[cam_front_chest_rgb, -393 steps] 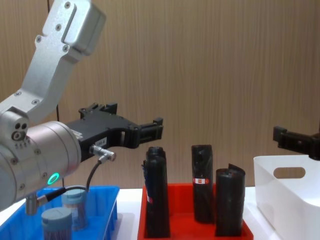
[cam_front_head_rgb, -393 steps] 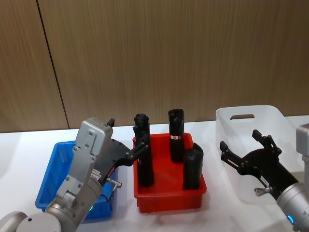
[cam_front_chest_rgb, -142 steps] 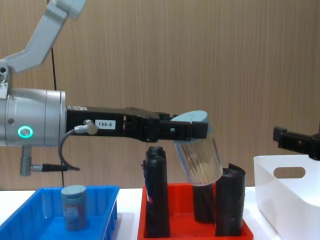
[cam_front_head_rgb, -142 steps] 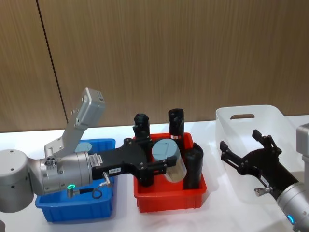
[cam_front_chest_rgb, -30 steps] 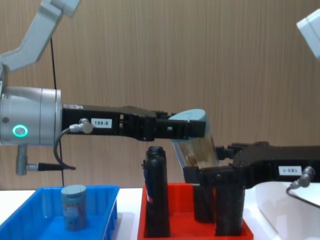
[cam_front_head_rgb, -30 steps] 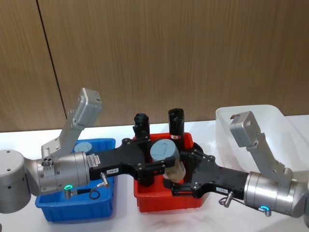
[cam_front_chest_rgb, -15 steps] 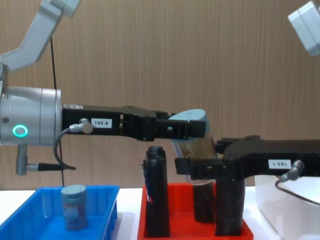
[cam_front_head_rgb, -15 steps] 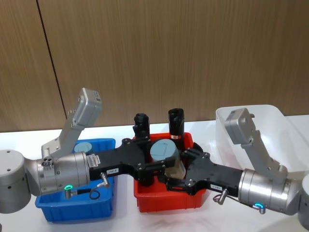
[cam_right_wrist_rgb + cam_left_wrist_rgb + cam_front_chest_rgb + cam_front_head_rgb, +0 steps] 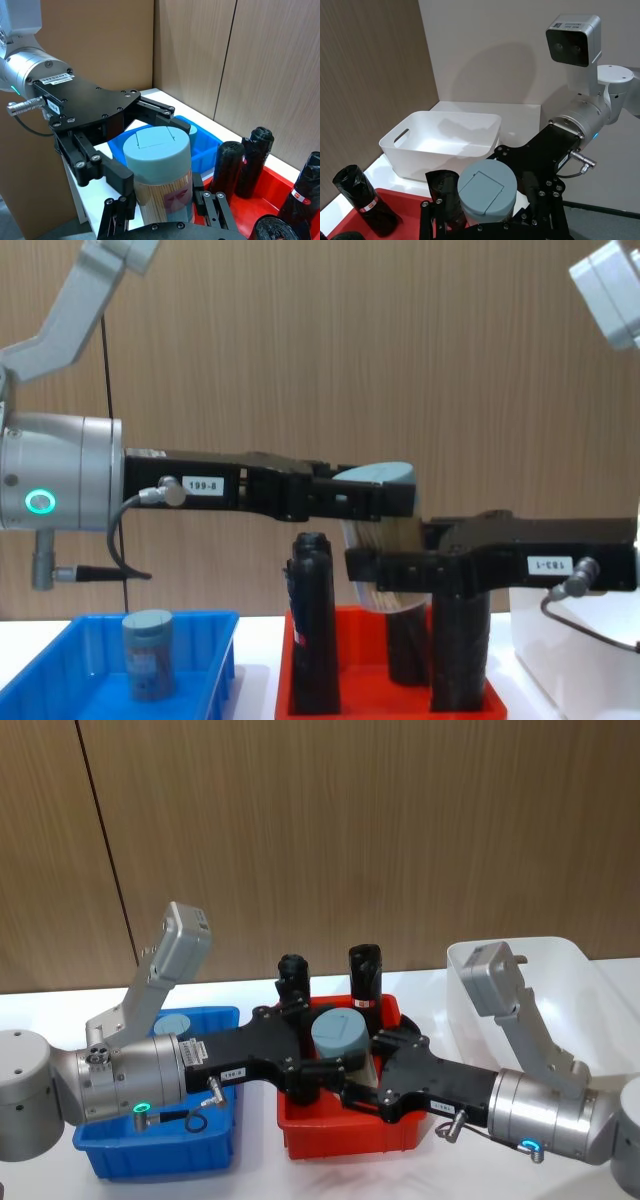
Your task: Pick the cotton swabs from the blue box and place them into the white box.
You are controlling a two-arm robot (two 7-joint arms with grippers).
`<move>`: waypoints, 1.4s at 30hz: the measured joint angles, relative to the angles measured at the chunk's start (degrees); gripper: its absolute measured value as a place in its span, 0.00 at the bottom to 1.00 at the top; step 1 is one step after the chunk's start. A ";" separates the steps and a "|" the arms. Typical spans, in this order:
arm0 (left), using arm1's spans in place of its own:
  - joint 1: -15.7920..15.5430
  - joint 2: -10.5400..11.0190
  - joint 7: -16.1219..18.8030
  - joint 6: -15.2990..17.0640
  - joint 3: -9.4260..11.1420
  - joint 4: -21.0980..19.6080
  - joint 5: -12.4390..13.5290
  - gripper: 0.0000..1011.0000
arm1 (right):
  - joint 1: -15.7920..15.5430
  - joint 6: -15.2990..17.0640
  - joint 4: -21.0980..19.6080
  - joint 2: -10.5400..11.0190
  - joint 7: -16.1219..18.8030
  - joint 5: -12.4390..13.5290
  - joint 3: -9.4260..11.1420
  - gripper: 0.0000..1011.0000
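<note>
Grey-lidded, the tub of cotton swabs [image 9: 343, 1038] hangs over the red tray [image 9: 350, 1145], the left gripper opening around it near its lid. The right gripper [image 9: 385, 568] has just closed around its lower half. That looks like a handover toward the white box [image 9: 570, 960], far right. Another tub [image 9: 148, 652] waits in the blue box [image 9: 160, 1160], left on the white table [image 9: 255, 1170], wood-panelled wall [image 9: 400, 840] behind.

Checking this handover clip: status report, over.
Left claw letting go of tub over red tray. Right claw at tub's body, holding it. Second tub in blue box.
</note>
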 joint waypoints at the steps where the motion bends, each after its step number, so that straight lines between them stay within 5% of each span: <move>1: 0.00 0.00 0.00 0.00 0.00 0.00 0.00 0.89 | 0.01 0.02 0.00 0.01 -0.01 0.08 -0.02 0.64; 6: 0.00 0.00 0.00 0.00 0.00 0.00 0.00 0.99 | 0.01 0.05 -0.02 0.17 -0.35 0.77 -0.06 0.64; 26: 0.00 0.00 0.00 0.00 0.00 0.00 0.01 0.99 | -2.02 -2.33 -0.74 3.67 -7.84 6.71 3.11 0.64; 42: 0.00 0.00 0.01 0.00 0.00 0.00 0.01 0.99 | -2.11 -3.47 2.61 7.01 -15.54 8.01 6.77 0.64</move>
